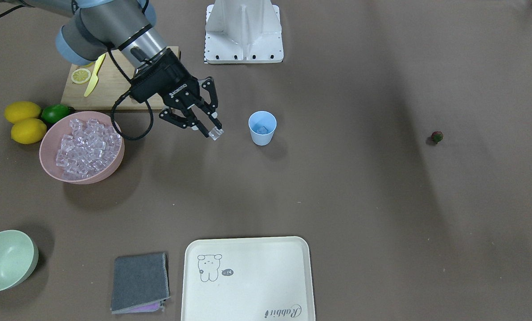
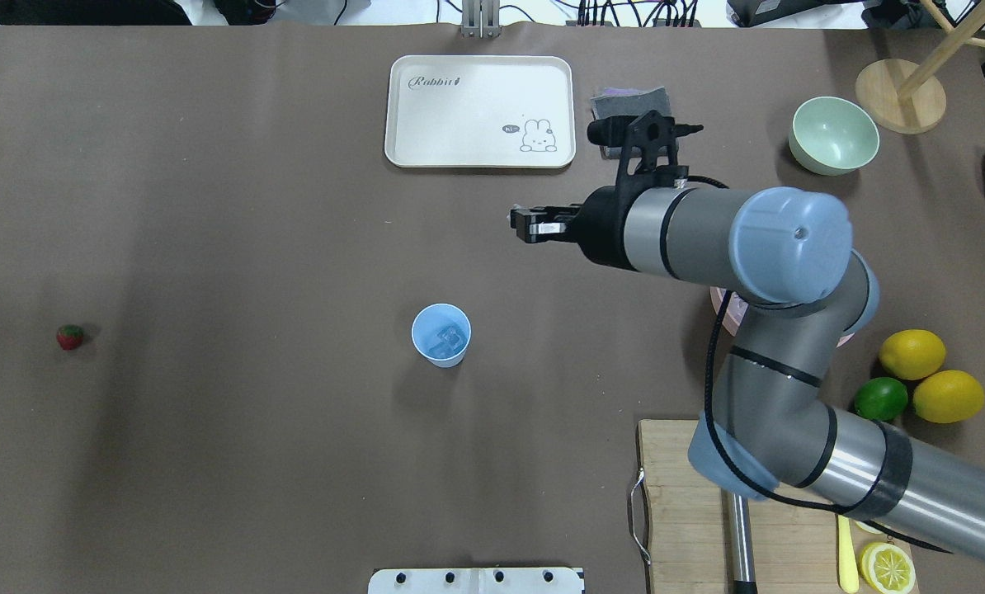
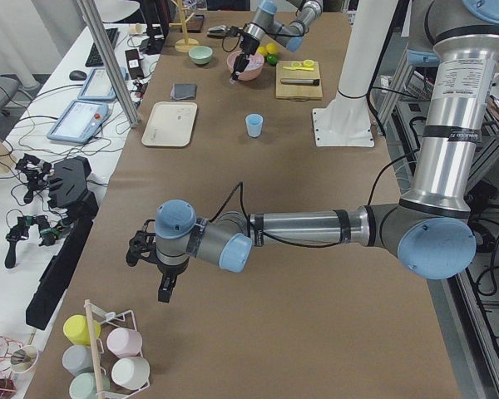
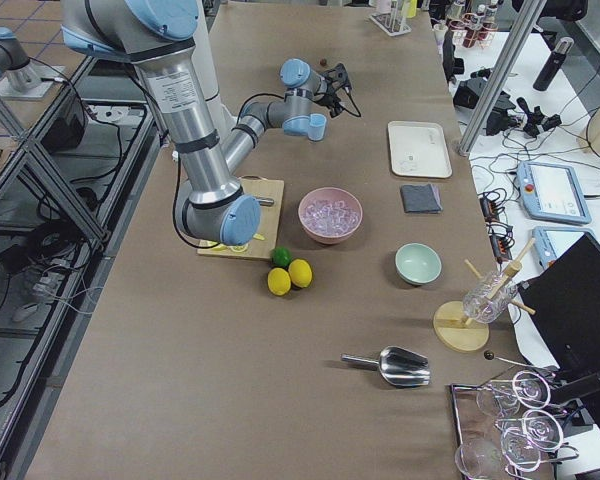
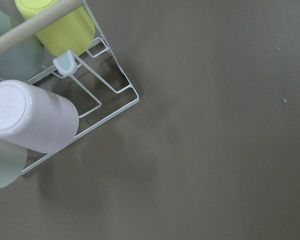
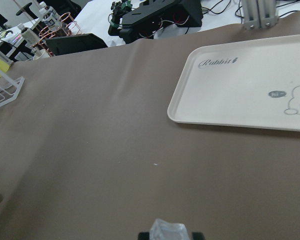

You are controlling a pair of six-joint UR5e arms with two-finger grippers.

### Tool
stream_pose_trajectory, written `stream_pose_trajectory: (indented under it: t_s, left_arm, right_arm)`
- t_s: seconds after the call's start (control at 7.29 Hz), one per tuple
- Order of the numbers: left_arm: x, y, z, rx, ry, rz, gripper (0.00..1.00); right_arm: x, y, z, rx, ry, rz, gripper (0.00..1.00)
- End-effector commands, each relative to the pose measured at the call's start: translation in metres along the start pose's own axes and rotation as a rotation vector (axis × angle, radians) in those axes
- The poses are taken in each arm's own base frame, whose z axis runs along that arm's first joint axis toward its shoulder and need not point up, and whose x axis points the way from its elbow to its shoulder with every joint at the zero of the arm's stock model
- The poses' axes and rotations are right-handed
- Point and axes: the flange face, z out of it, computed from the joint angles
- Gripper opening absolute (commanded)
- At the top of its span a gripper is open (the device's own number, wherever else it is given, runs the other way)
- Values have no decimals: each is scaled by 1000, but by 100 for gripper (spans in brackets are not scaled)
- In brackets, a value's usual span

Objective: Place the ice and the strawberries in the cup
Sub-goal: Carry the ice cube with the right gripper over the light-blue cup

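Ice cube (image 1: 216, 133) sits clamped in the right pincer (image 1: 212, 129) near the cup (image 1: 262, 128), likely for dropping in; left pincer (image 3: 165, 291): cannot tell.

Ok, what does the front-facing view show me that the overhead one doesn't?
Only front-facing: the pink bowl heaped with ice, and a clear look at the ice cube pinched in the right gripper. Only overhead: the wooden stand; there the right arm hides most of that bowl. Both: the blue cup with ice already inside, the strawberry, the tray.
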Motion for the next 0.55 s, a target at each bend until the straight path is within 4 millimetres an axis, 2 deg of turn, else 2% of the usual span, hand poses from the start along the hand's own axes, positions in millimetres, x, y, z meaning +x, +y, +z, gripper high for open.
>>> stream_pose_trajectory:
  t_s: [0.0, 0.27, 0.41]
  left_arm:
    - [0, 1, 1, -2, 0, 0, 98]
    - [-2, 3, 3, -6, 0, -4, 98]
    - [-3, 5, 4, -9, -1, -6, 98]
  right_arm:
    - [-45, 29, 15, -4, 9, -28, 0]
    - [-56, 41, 38, -32, 37, -52, 0]
    - [-53, 48, 45, -44, 49, -79, 0]
